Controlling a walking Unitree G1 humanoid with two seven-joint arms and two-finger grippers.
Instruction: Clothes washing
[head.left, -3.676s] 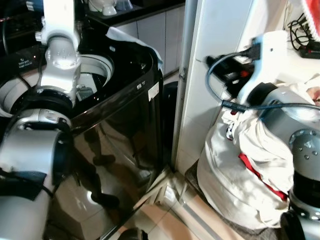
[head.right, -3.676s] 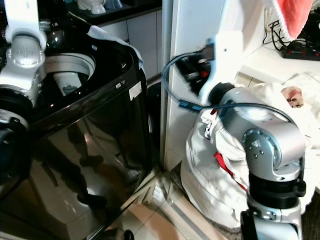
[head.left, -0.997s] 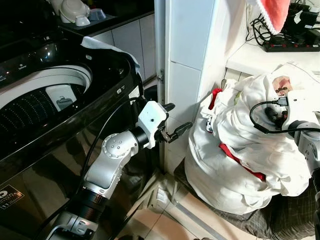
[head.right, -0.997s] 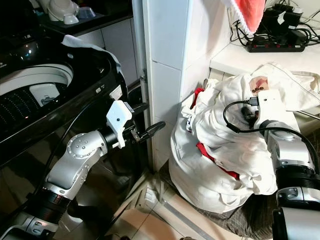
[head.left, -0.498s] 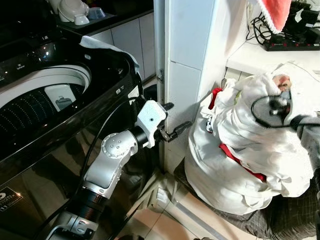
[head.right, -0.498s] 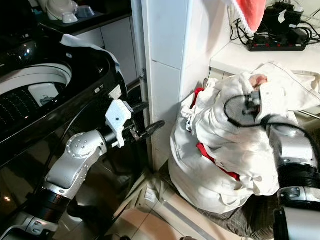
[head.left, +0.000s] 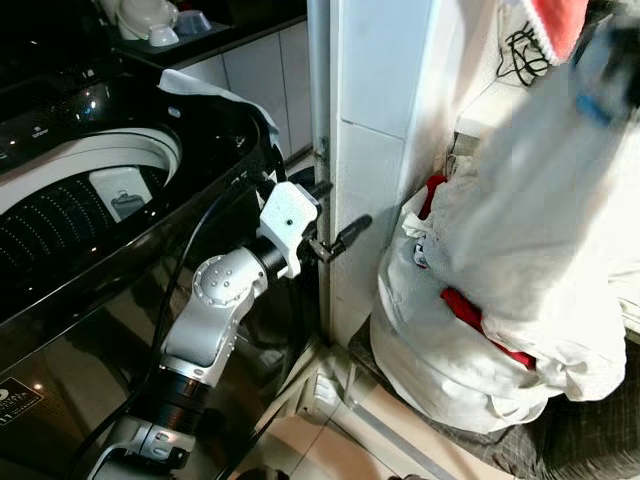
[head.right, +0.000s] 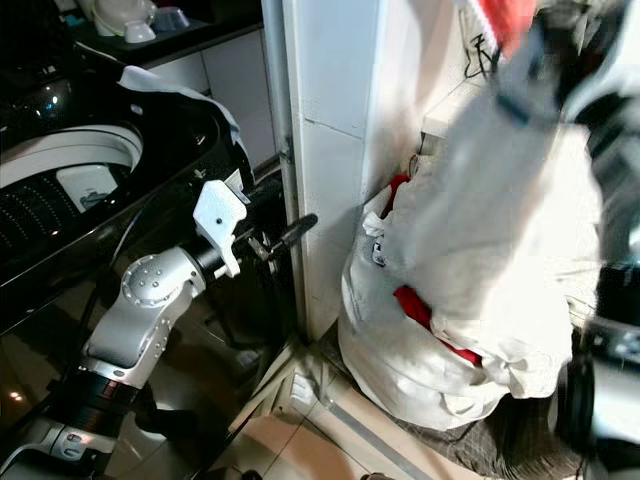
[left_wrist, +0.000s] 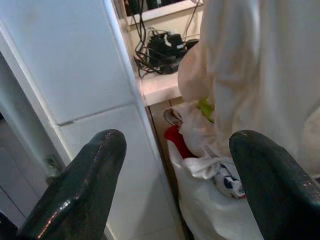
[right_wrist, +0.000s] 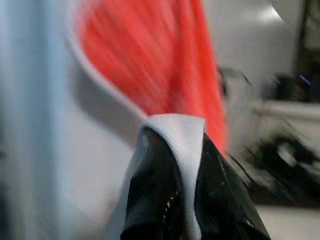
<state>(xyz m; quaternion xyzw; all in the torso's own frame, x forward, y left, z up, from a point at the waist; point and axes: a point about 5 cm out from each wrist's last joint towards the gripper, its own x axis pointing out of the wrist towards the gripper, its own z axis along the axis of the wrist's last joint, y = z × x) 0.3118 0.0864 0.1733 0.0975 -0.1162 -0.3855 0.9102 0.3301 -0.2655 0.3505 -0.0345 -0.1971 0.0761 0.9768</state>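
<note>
Half a second ago the right arm rested low on the laundry pile; now the right gripper is raised high by the red cloth that hangs at the top of the scene, its two black fingers pinched together on a fold of the white garment. That garment now stretches upward in a long, blurred sheet from the white laundry bundle, which sits on the floor against the tiled pillar, a red strip showing among its folds. The left gripper has shifted slightly up and away from the pillar, holding nothing, its fingers spread wide apart and pointed at the bundle. Beside it stands the black top-loading washing machine, lid open and drum visible.
</note>
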